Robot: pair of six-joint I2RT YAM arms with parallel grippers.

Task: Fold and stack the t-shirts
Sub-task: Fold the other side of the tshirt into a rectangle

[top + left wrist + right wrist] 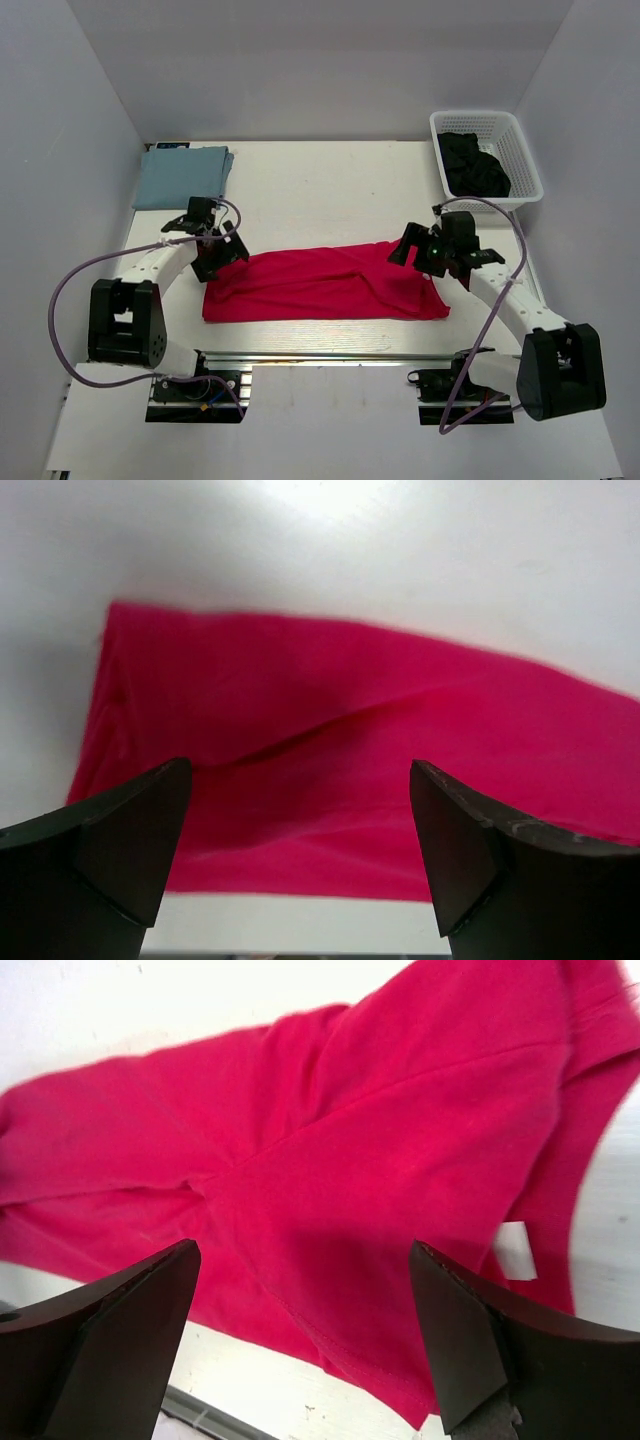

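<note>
Table (330, 190) white, walls (300, 60) grey | red t-shirt (320, 285) lying flat | left pincer (300, 770), right pincer (305, 1250) agape, empty

White table (330, 195) under me, matte, same white in both my wrist views. White plastic lattice basket (527, 160) sits at 2 o'clock on the table's far right corner. It's upright, long side running roughly 12-to-6, slightly skewed. Dark cloth (474, 165) is bunched inside it, black and crumpled, covering most of the floor and all within the rim. Can't tell what garment it is. Aluminium rail (330, 356) runs 9-to-3 along the near edge at 6 o'clock. Plain pale walls box me in: back wall (320, 70) at 12, left wall (60, 150) at 9, right wall (590, 150) at 3, close beside the basket.
</note>
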